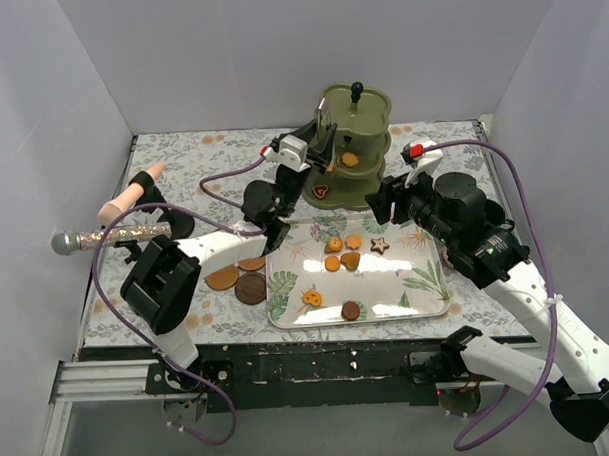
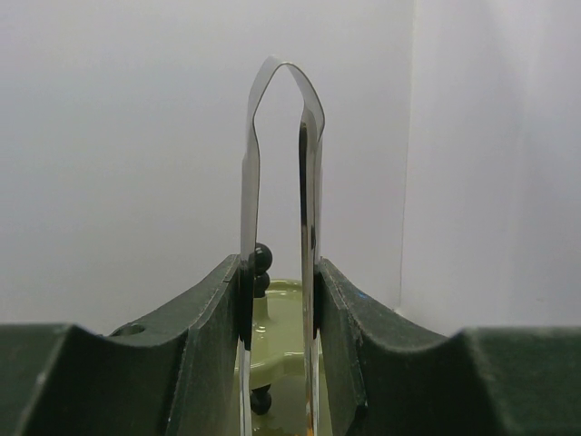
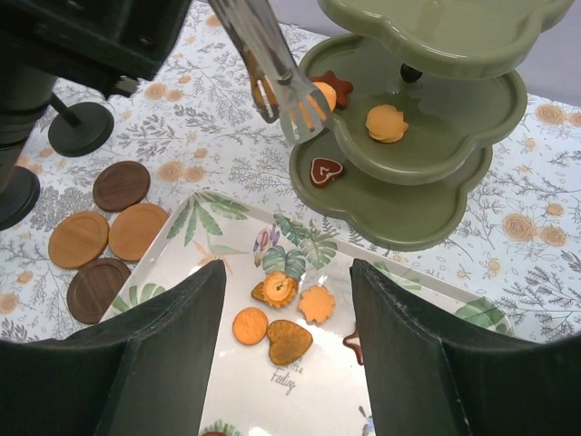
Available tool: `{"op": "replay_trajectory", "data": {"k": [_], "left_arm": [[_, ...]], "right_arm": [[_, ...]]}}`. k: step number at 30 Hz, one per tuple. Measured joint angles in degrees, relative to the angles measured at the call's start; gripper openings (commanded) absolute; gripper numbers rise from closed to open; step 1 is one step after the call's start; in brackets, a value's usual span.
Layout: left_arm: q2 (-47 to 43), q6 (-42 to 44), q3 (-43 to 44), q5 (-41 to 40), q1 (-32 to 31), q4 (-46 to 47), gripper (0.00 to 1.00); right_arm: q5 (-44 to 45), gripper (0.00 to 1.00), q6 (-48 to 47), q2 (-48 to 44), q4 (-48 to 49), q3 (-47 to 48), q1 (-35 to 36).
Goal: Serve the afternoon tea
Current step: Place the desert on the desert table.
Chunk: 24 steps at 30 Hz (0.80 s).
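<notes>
The olive-green three-tier stand (image 1: 368, 176) with a black knob (image 1: 357, 88) stands at the back. My left gripper (image 1: 320, 145) is shut on metal tongs (image 2: 281, 182). The tong tips (image 3: 292, 107) pinch an orange biscuit (image 3: 320, 94) over the stand's middle tier (image 3: 436, 154). That tier holds a brown star biscuit (image 3: 339, 85) and an orange biscuit (image 3: 386, 123). A brown heart biscuit (image 3: 325, 170) lies on the bottom tier. My right gripper (image 3: 289, 269) is open and empty above the tray's biscuits (image 3: 290, 341). Dark mugs are partly in view behind my right arm.
A leaf-print white tray (image 1: 427, 294) holds several biscuits (image 1: 343, 255). Brown round coasters (image 1: 237, 276) lie left of it, also in the right wrist view (image 3: 77, 238). A glittery microphone (image 1: 115, 236) lies at the far left. White walls enclose the table.
</notes>
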Motion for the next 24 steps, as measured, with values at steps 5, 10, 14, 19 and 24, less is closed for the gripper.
{"op": "replay_trajectory", "data": {"k": [5,10,14,19,24], "left_arm": [[5.1,0.0,3.4,1.4,0.9,1.4,0.31],[9.1,0.3,7.3,2.1,1.3,2.8,0.3],[11.7,0.7,10.1,2.6,1.3,4.0,0.31],[14.9,1.1,12.5,3.1,1.4,5.2,0.31],[17.6,1.6,13.7,3.1,1.6,5.3,0.31]], "right_arm": [[0.2,0.65,-0.2,0.0,-0.1,0.0,0.0],[0.2,0.65,-0.7,0.7,-0.1,0.0,0.0],[0.2,0.65,-1.6,1.7,-0.2,0.0,0.0],[0.2,0.65,-2.1,2.1,-0.1,0.0,0.0],[0.2,0.65,-2.6,2.2,-0.1,0.0,0.0]]}}
